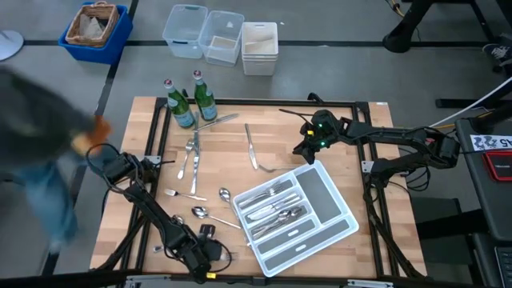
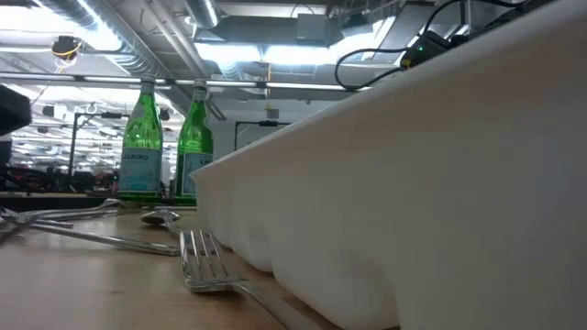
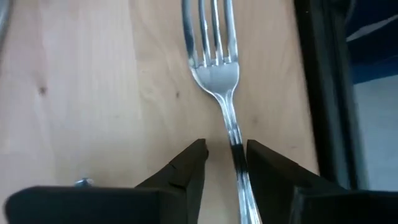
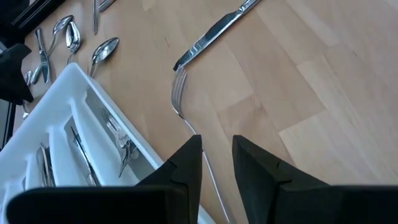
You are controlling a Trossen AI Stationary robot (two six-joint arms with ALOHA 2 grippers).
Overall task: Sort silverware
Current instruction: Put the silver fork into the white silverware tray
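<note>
Fork [image 3: 214, 74] handle sits between left gripper [image 3: 224, 158] fingers, gap narrow, not yet clamped; off-centre closure could skid it. Right gripper [image 4: 216, 152] slightly open, empty.

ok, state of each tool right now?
Left tool: open, straddling the handle of a shiny silver metal fork.
Right tool: open, empty.

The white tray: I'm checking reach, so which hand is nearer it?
Right. The right hand hovers just beyond the white tray's far edge; the left hand sits off its other side, near the table's front edge.
</note>
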